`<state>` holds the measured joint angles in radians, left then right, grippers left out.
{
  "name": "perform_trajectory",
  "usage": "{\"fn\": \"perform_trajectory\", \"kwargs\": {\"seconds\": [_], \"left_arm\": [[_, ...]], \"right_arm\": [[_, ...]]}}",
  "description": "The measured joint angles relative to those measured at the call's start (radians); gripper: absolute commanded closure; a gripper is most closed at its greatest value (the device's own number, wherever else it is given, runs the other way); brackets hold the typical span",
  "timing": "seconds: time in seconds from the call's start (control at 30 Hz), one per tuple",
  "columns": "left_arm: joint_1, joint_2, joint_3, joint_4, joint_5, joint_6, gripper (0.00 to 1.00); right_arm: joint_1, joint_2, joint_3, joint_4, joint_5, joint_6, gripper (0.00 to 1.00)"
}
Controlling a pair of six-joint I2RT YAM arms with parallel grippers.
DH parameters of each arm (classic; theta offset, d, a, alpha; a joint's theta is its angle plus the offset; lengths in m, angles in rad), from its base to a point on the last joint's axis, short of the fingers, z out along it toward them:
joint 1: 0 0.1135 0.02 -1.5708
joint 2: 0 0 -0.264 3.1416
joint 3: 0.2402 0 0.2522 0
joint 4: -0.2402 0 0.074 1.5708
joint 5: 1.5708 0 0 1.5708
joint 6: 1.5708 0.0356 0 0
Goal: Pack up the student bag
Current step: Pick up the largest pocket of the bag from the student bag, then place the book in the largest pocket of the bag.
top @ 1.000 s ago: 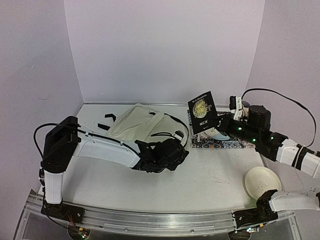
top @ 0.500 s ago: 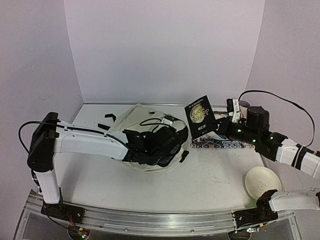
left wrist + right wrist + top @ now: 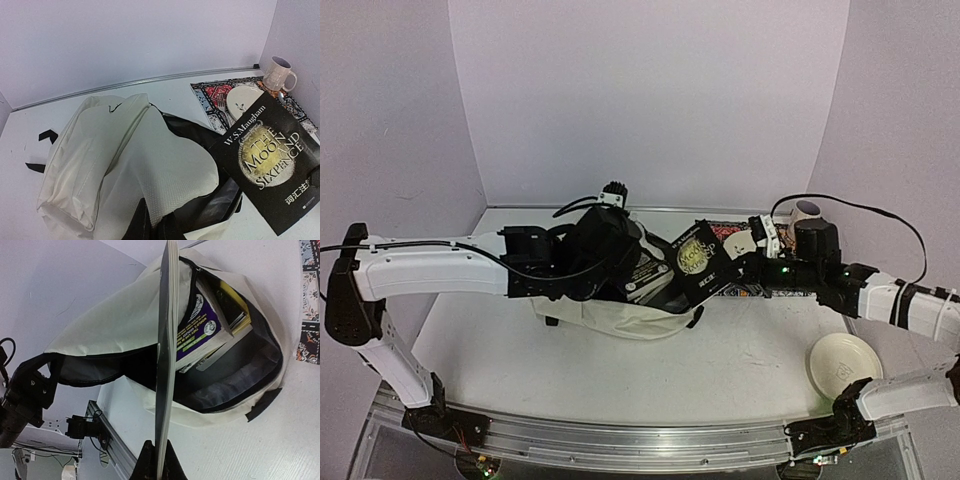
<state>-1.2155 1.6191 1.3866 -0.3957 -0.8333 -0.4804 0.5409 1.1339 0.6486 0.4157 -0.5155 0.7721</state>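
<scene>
Here the student bag (image 3: 620, 318) lies crosswise, mouth rightward; left claw (image 3: 625, 258) pinches its rim, right claw (image 3: 156, 461) clamps the book (image 3: 270, 160).

Just plain pale lilac walls (image 3: 650, 100) on three sides, evenly lit. White table (image 3: 740, 370) with a metal rail (image 3: 620, 440) along its near edge.

Left tool (image 3: 618, 288) fingertips hidden behind student bag (image 3: 620, 318) fabric; book (image 3: 267, 160) corner cut by frame.
</scene>
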Motion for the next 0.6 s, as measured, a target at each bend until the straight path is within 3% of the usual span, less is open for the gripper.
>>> {"fn": "perform_trajectory", "kwargs": {"seconds": [0.37,0.6], "left_arm": [[0.097,-0.12,-0.054,-0.022,0.1,-0.082,1.0],[0.128,-0.135,-0.067,-0.022,0.166,-0.148,1.0]], "right_arm": [[0.161,0.128,-0.024,0.147,-0.036,0.108,1.0],[0.175,0.174,-0.03,0.195,-0.022,0.128,1.0]]}}
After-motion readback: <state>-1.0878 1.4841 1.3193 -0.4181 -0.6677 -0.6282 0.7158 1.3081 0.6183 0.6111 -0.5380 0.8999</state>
